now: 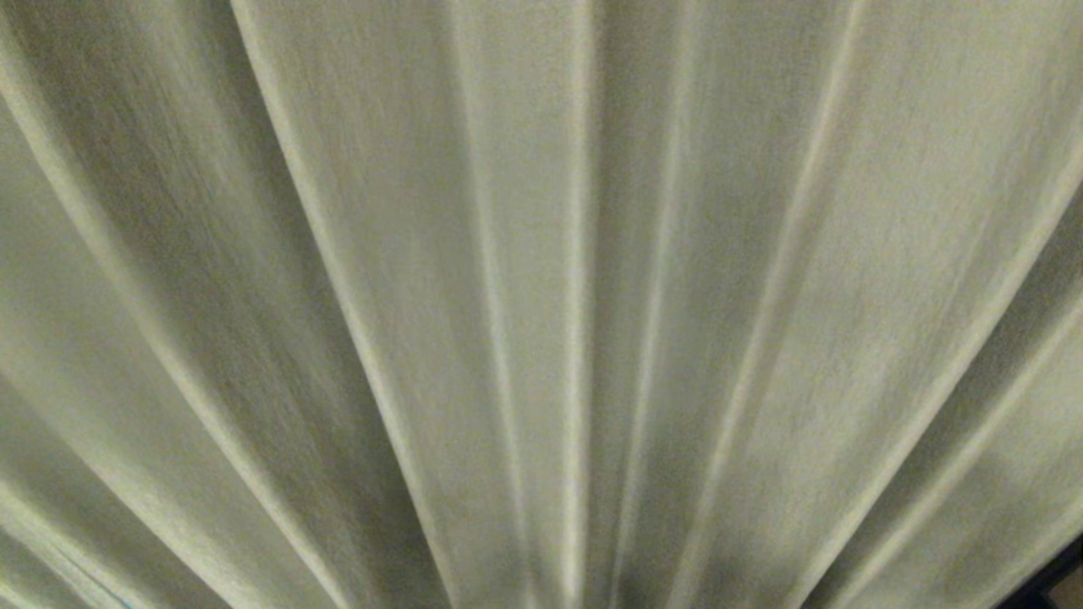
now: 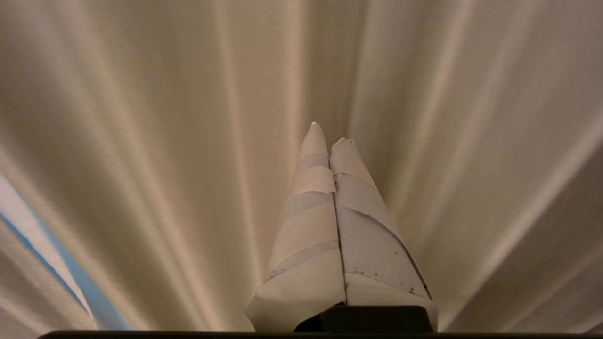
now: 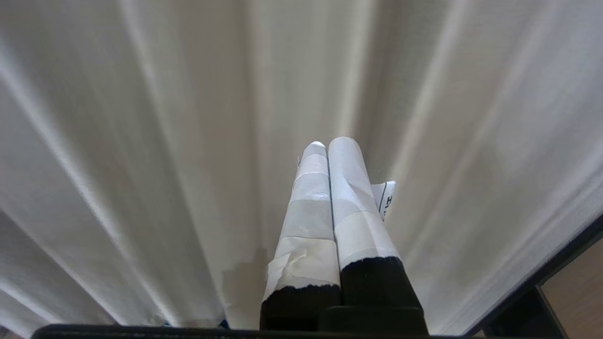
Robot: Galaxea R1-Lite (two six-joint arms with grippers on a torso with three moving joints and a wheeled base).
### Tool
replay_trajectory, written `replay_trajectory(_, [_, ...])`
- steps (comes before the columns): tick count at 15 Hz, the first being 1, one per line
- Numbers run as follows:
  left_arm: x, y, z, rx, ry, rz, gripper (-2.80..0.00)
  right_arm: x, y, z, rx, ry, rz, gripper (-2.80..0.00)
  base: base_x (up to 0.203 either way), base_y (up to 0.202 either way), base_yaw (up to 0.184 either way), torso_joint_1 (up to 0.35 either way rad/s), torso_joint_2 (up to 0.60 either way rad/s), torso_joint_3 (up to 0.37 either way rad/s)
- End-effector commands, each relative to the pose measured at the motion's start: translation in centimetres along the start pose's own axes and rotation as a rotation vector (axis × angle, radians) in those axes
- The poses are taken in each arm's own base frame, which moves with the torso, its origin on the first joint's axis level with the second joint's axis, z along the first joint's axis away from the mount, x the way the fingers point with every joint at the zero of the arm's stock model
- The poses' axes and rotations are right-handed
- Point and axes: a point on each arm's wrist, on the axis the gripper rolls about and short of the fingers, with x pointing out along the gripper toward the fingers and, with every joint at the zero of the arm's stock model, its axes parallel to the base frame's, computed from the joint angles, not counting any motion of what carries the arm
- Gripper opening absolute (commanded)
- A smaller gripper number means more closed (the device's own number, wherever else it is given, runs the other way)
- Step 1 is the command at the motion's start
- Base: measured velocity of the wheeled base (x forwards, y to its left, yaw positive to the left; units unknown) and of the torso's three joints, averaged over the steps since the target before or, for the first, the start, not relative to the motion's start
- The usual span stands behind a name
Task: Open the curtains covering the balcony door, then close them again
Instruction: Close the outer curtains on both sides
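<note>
Tan wood-tone surface in one corner, dark bar just beside it; light-blue strip elsewhere.

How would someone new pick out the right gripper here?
Pleated cream curtains fill every view. In the right wrist view, the right gripper points at them, fingers shut. Unlike the fully taped left gripper, its white tape stops above bare black bases.

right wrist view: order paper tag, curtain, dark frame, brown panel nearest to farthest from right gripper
1. paper tag, beside the right gripper's finger
2. curtain, just ahead of the tips
3. dark frame and brown panel, at the curtain's edge, too close to call
</note>
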Motion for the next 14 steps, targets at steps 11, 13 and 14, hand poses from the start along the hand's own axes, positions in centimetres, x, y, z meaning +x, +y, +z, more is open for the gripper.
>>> replay_trajectory(11, [0.0,0.01,-0.03,0.001,0.001,0.003,-2.8,0.0,0.0,0.0,-0.001,0.0,0.001,-2.8,0.0,0.0,0.0,0.0,0.0,0.0])
replay_trajectory(13, [0.0,0.01,-0.02,0.003,0.001,0.003,-2.8,0.0,0.0,0.0,-0.001,0.0,0.001,-2.8,0.0,0.0,0.0,0.0,0.0,0.0])
replay_trajectory(14, [-0.01,0.01,0.0,0.001,0.0,0.003,-2.8,0.0,0.0,0.0,-0.001,0.0,0.001,-2.8,0.0,0.0,0.0,0.0,0.0,0.0])
